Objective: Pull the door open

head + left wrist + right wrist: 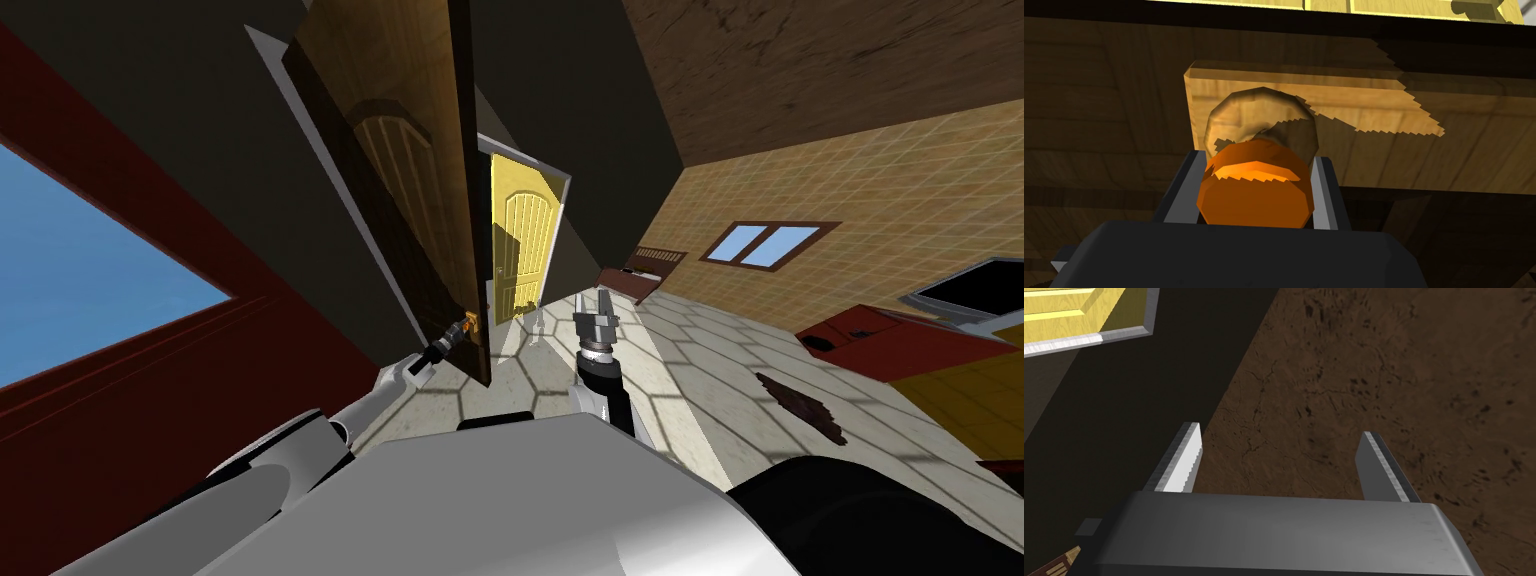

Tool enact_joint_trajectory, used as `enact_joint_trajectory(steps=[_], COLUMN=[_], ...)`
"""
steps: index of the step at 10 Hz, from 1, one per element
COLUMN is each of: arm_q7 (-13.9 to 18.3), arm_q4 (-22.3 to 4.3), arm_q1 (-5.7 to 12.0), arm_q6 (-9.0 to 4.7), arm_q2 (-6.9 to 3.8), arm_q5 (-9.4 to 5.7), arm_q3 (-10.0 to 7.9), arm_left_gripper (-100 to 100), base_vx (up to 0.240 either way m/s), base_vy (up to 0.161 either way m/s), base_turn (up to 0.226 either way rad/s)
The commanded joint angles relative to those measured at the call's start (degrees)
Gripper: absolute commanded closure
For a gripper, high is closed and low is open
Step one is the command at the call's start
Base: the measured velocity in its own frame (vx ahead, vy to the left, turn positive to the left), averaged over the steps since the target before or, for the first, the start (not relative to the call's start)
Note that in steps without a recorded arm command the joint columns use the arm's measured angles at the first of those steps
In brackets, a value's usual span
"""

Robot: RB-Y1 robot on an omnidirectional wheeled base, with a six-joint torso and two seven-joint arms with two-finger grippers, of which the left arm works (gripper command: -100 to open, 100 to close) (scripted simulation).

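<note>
**A:** Where was the door?

**B:** The door filled the upper middle of the head view. It was one dark brown slab with wood grain and an arched raised panel, and it stood ajar with its thin edge toward the camera.

**A:** And the handle?

**B:** There was one knob, a faceted orange drum, smooth and glossy. In the head view it sat by the door's free edge, just left of the frame's centre. Behind it was a round wooden collar on a flat rectangular wooden plate, paler than the door.

**A:** The claws?

**B:** The left gripper pinched the knob, with its two flat grey fingers pressed against the drum's sides. The right gripper hung just right of the door's edge, in the centre of the head view, with its two blades spread apart.

**A:** Anything else?

**B:** A second door, bright yellow with the same arched panel, stood beyond the gap. The floor was pale hexagonal tile. One two-paned window sat in a gridded tan wall, right of centre.
</note>
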State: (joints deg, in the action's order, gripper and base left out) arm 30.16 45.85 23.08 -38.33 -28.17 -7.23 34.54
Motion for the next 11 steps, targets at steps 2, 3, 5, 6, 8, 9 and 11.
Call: enact_joint_trajectory(steps=[2,3,5,6,8,9,11], arm_q7=[0.9,0.9,0.9,0.9,0.9,0.9,1.5], arm_q4=[0.5,0.5,0.5,0.5,0.5,0.5,0.4], arm_q1=[-0.2,-0.2,-0.2,-0.2,-0.2,-0.2,-0.4], arm_q6=[-0.96,-0.96,-0.96,-0.96,-0.96,-0.96,-1.46], arm_q2=[-0.98,-0.98,-0.98,-0.98,-0.98,-0.98,-1.14], arm_q5=[0.1,0.1,0.1,0.1,0.1,0.1,0.61], arm_q3=[1.2,1.2,1.2,1.2,1.2,1.2,1.35], arm_left_gripper=[100,100,100,100,100,100,100], base_vx=[-0.017,-0.003,0.0,-0.002,0.007,0.0,-0.007], base_vy=[0.034,0.005,0.001,0.005,-0.015,0.0,0.013], base_turn=[0.098,0.015,0.003,0.014,-0.042,0.0,0.037])
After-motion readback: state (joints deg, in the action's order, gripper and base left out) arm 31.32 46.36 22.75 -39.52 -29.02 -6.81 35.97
